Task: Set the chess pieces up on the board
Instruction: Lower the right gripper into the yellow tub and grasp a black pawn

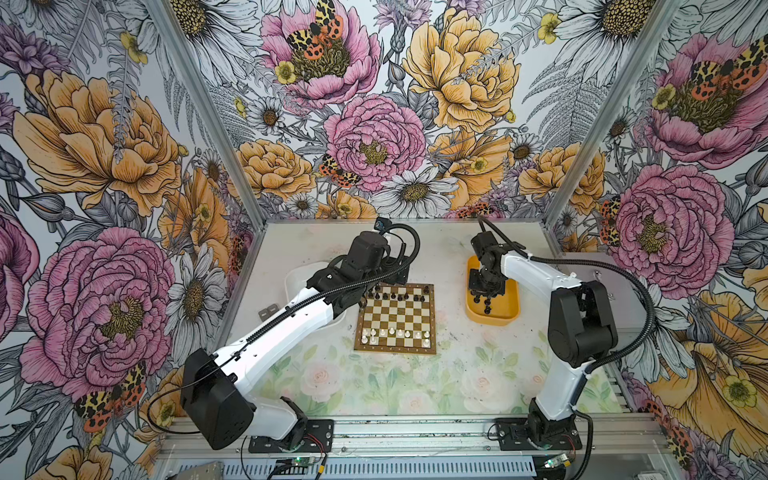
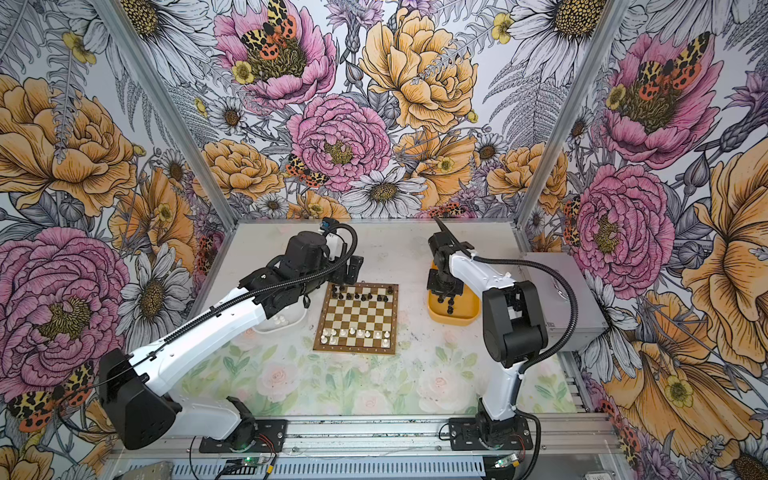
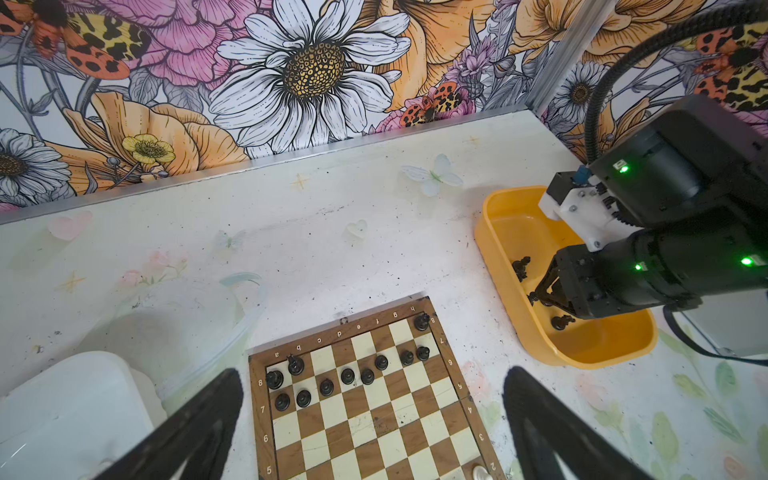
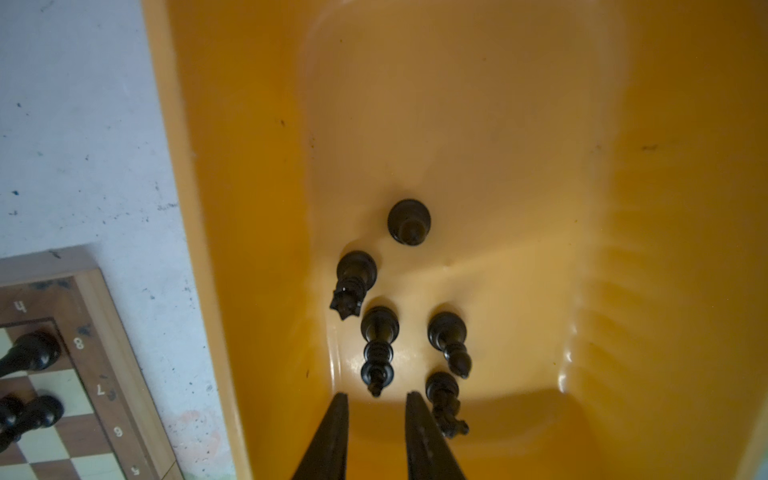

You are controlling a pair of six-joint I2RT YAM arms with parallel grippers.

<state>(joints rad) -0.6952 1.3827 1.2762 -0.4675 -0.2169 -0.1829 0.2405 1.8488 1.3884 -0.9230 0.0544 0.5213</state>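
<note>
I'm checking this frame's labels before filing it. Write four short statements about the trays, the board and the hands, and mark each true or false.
1. The yellow tray holds only black pieces. True.
2. The left hand is shut. False: it is wide open and empty, above the board's black end.
3. White pieces stand along the board's near edge. True.
4. The right hand hangs over the board. False: it is down in the yellow tray, fingers apart, right by the black pieces.
</note>
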